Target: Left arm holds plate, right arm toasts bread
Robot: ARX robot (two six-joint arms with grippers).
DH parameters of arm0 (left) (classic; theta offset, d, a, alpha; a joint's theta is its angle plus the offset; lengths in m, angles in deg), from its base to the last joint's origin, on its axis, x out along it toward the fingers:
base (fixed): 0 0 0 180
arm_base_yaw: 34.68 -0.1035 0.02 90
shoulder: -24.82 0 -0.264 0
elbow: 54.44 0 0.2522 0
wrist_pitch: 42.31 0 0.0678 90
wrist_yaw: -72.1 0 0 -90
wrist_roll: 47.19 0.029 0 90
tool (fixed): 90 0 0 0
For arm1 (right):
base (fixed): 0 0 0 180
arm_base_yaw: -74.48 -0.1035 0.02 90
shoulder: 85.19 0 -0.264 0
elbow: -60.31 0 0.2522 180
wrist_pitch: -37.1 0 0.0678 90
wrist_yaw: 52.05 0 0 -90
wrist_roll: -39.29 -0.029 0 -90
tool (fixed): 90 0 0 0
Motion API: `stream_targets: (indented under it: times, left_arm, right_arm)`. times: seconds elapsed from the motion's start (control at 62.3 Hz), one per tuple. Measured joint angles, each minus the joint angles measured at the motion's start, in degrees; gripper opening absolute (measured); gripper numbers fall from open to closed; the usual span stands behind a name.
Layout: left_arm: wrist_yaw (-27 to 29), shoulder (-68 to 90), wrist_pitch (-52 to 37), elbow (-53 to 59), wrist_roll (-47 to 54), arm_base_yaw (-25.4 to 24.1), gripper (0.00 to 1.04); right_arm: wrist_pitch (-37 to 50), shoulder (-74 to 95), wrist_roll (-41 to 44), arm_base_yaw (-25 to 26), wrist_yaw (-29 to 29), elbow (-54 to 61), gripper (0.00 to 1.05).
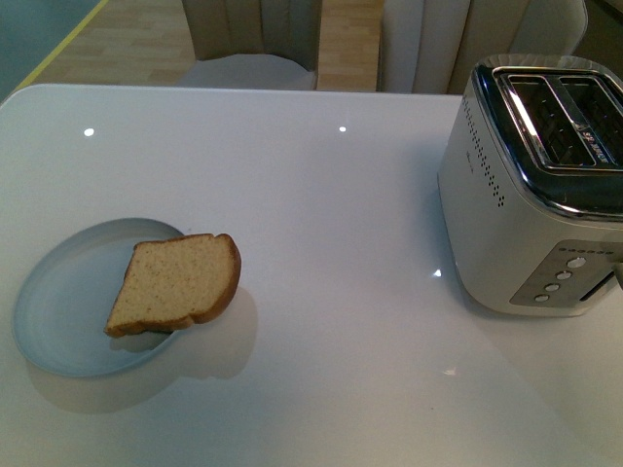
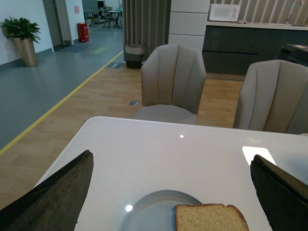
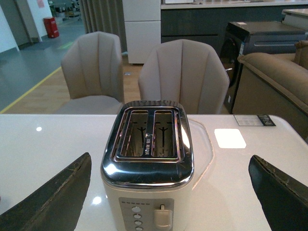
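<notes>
Nothing legible. Toaster (image 1: 531,185): white markings between the slots, too blurred to read. Dark card (image 3: 254,120) beyond the right gripper (image 3: 169,163), past the toaster: print too small.

Table (image 1: 331,195): carries all items below.
Plate (image 1: 58,306): on the table, by its left edge, toward the near-left corner.
Bread (image 1: 177,282): on the plate, across its right side, overhanging the rim.
Toaster (image 1: 506,224): upright by the right edge, well apart from the plate, slots upward.
Chair (image 1: 248,68): behind the far edge, left of centre.
Second chair (image 1: 458,39): behind the far edge, further right.
</notes>
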Motion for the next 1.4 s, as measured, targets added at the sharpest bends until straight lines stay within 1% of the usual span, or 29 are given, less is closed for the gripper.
stream_targets:
  times: [0.578, 0.61, 0.658, 0.69, 0.706, 0.739, 0.771, 0.867, 0.947, 1.011, 1.044, 1.188, 1.252, 1.397]
  left_arm:
    - [0.0, 0.0, 0.0, 0.0, 0.0, 0.0, 0.98]
    - [-2.1, 0.7, 1.4, -0.4, -1.4, -0.5, 0.98]
    - [-13.3, 6.9, 12.5, -5.1, -8.7, -3.4, 0.98]
    - [-17.7, 11.0, 17.0, -7.3, -12.8, -4.1, 0.98]
    - [-19.3, 13.3, 19.2, -8.4, -14.9, -4.1, 0.98]
    - [-21.8, 16.2, 20.4, -9.4, -18.8, -4.0, 0.98]
    - [-22.8, 18.5, 20.3, -10.0, -21.3, -3.9, 0.98]
    - [-24.0, 26.1, 15.5, -12.5, -24.9, -3.9, 0.98]
    - [-25.4, 34.6, 8.0, -14.8, -24.9, -5.2, 0.98]
    - [-25.1, 41.7, 2.5, -16.2, -24.6, -6.1, 0.98]
    - [-24.6, 47.4, -1.7, -17.2, -24.0, -6.4, 0.98]
    - [-20.7, 66.8, -13.2, -21.2, -20.8, -6.4, 0.98]
    - [-19.2, 75.4, -16.8, -23.5, -19.7, -6.2, 0.98]
    - [-16.0, 88.9, -20.5, -27.0, -17.1, -6.2, 0.98]
  right_arm:
    - [0.0, 0.0, 0.0, 0.0, 0.0, 0.0, 0.96]
    - [0.0, 0.0, 0.0, 0.0, 0.0, 0.0, 0.96]
    - [0.0, 0.0, 0.0, 0.0, 0.0, 0.0, 0.96]
    - [0.0, 0.0, 0.0, 0.0, -0.2, 0.0, 0.96]
    - [0.0, 0.0, 0.0, 0.0, -0.1, 0.0, 0.96]
    - [0.0, 0.0, 0.0, 0.0, 0.0, 0.0, 0.96]
    - [0.0, 0.0, 0.0, 0.0, 0.0, 0.0, 0.96]
    - [0.0, 0.0, 0.0, 0.0, 0.0, 0.0, 0.96]
    - [0.0, 0.0, 0.0, 0.0, 0.0, 0.0, 0.96]
    - [0.0, 0.0, 0.0, 0.0, 0.0, 0.0, 0.96]
    - [0.0, 0.0, 0.0, 0.0, 0.0, 0.0, 0.96]
    - [0.0, 0.0, 0.0, 0.0, 0.0, 0.0, 0.96]
    - [0.0, 0.0, 0.0, 0.0, 0.0, 0.0, 0.96]
    - [0.0, 0.0, 0.0, 0.0, 0.0, 0.0, 0.96]
